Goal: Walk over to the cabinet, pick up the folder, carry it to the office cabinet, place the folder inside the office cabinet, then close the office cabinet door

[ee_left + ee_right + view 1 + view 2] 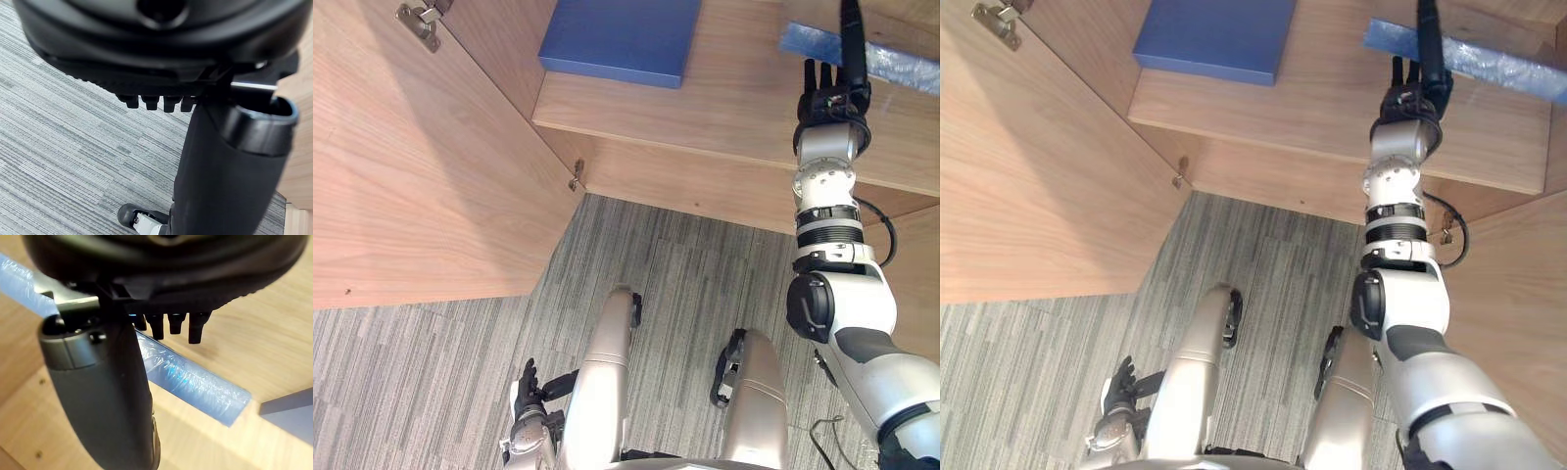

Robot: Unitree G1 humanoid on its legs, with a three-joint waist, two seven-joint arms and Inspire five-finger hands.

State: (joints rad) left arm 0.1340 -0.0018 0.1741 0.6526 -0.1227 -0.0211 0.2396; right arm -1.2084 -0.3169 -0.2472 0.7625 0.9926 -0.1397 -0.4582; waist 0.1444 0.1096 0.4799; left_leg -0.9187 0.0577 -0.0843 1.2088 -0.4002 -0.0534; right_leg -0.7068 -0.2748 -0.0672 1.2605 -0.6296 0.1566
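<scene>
Folder [205, 387] on shelf [724, 88]; wrist view: right hand [832, 98] fingers [195, 330] above.

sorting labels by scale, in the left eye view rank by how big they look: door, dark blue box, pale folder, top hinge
1. door, largest by far
2. dark blue box, cut off by the view's edge
3. pale folder, a thin strip, partly hidden
4. top hinge, smallest

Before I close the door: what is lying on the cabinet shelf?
A flat dark blue item and a translucent blue folder lie on the shelf; the right robot hand covers part of the folder.
</scene>
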